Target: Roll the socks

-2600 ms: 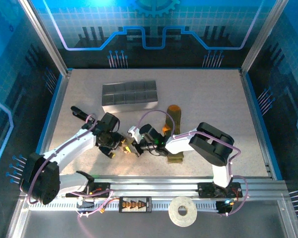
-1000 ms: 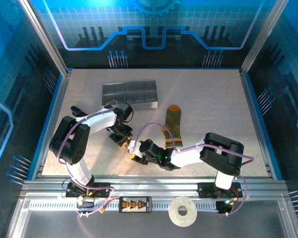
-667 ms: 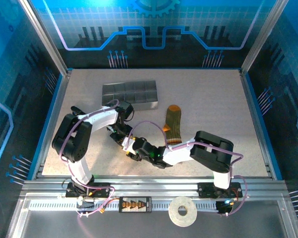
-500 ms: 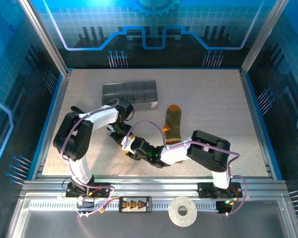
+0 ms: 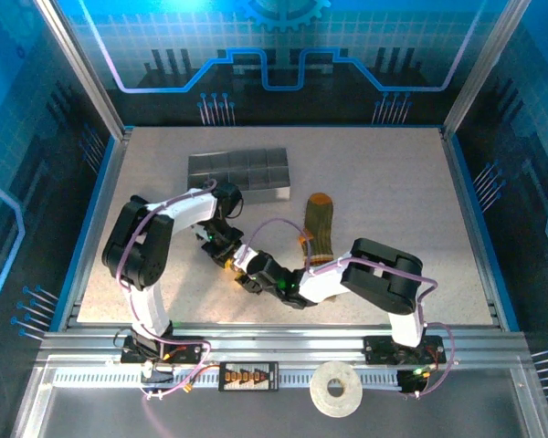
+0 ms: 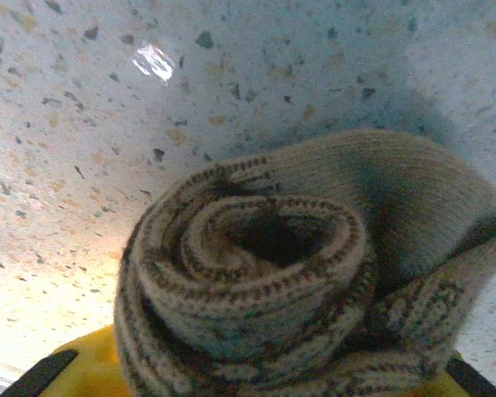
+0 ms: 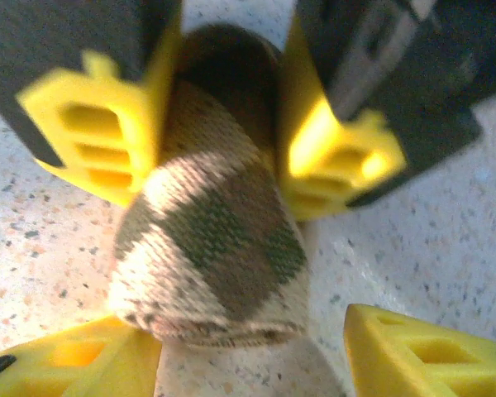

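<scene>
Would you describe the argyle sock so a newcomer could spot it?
On the speckled table, near the grey tray, the left hand and right hand meet. Between them sits the argyle sock, a rolled beige-brown spiral; the olive sock lies flat.

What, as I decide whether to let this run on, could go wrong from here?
The left gripper clamps the beige roll, whose outer layer looks loose in the left wrist view; letting go may unwind it. The right gripper stands open close to the left one's fingers; closing could knock them.
</scene>
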Tool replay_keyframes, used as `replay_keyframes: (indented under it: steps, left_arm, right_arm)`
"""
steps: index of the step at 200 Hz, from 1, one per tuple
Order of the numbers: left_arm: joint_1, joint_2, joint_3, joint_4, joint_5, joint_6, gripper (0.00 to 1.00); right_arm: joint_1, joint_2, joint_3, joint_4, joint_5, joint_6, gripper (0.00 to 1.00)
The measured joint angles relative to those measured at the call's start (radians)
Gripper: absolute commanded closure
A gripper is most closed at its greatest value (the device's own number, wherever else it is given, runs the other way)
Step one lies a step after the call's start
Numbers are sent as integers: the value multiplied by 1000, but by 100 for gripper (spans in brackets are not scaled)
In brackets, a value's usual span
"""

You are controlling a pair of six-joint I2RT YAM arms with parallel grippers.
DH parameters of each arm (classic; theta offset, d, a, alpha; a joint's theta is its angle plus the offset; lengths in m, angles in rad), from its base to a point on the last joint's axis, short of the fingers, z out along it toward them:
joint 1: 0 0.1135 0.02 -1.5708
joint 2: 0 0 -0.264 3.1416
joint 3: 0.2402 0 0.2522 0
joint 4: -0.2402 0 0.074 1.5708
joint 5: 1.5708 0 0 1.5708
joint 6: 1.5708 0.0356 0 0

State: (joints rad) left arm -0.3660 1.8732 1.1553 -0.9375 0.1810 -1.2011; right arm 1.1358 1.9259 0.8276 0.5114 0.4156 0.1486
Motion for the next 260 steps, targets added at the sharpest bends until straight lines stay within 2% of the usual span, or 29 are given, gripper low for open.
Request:
replay_keyframes:
  steps: [42, 58, 135, 159, 164, 166, 185, 217, 260]
  left_arm:
    - [8, 4, 0, -1, 16, 4, 77]
    - [12, 3, -5, 4, 23, 3, 77]
    - [16, 3, -6, 5, 27, 3, 78]
    - [16, 3, -6, 4, 27, 3, 78]
    - [16, 3, -6, 4, 27, 4, 78]
    - [16, 3, -6, 4, 27, 3, 78]
    - [16, 3, -6, 4, 27, 3, 78]
    - [16, 3, -6, 5, 27, 4, 78]
    - [18, 3, -6, 5, 27, 23, 78]
  right_arm:
    - [-50, -10, -32, 42, -135, 201, 36]
    - [-52, -13, -37, 51, -151, 251, 34]
    - [-59, -10, -52, 101, -180, 308, 30]
    - [-69, -16, -93, 187, -243, 323, 12]
    - [-70, -19, -100, 200, -257, 331, 1]
    - [-71, -21, -102, 204, -264, 334, 0]
    - [-82, -31, -108, 228, -326, 376, 0]
    - [-105, -15, -66, 215, -391, 481, 12]
    - [-105, 31, 5, 188, -418, 589, 26]
